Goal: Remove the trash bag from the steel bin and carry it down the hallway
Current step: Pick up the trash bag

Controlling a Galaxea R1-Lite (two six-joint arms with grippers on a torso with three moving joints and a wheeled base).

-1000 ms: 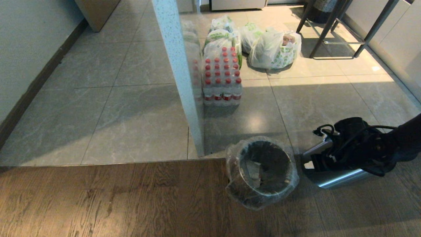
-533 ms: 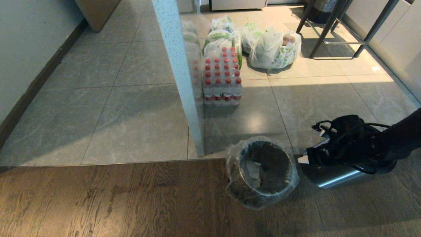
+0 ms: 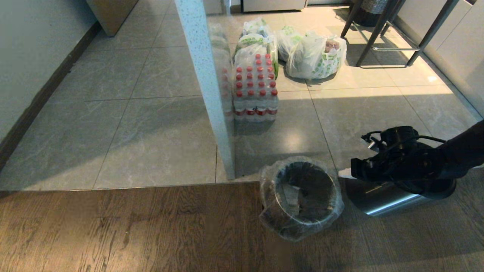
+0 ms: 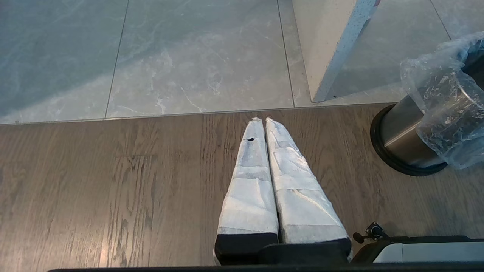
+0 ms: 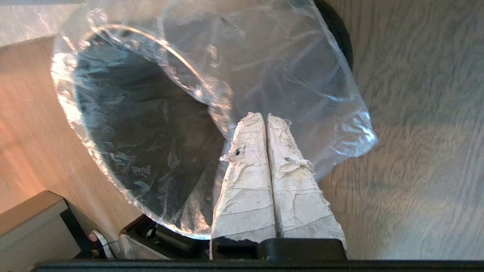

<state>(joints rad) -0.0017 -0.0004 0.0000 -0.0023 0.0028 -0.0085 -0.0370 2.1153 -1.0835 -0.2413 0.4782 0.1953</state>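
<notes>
The trash bag (image 3: 272, 211) is a clear crinkly liner folded over the rim of the steel bin (image 4: 401, 138), which stands upright on the wood floor near the tile edge. Paper scraps lie inside. My right arm (image 3: 408, 162) reaches in from the right, just beside the bin. In the right wrist view my right gripper (image 5: 264, 115) is shut with nothing between its fingers, its tips over the bag's (image 5: 295, 75) folded-down skirt just outside the rim. My left gripper (image 4: 261, 120) is shut and empty above the wood floor, left of the bin. The hallway's grey tiles (image 3: 113, 124) stretch ahead on the left.
A second, wider steel cylinder (image 3: 382, 204) stands under my right arm. A white speckled partition (image 3: 204, 83) rises just behind the bin. Beyond it sit a pack of red-capped water bottles (image 3: 255, 90), white grocery bags (image 3: 314, 54) and metal furniture legs (image 3: 382, 34).
My right arm has shifted slightly and its wrist has rolled, so the pale fingers no longer show in the head view. The bin and bag have not moved.
</notes>
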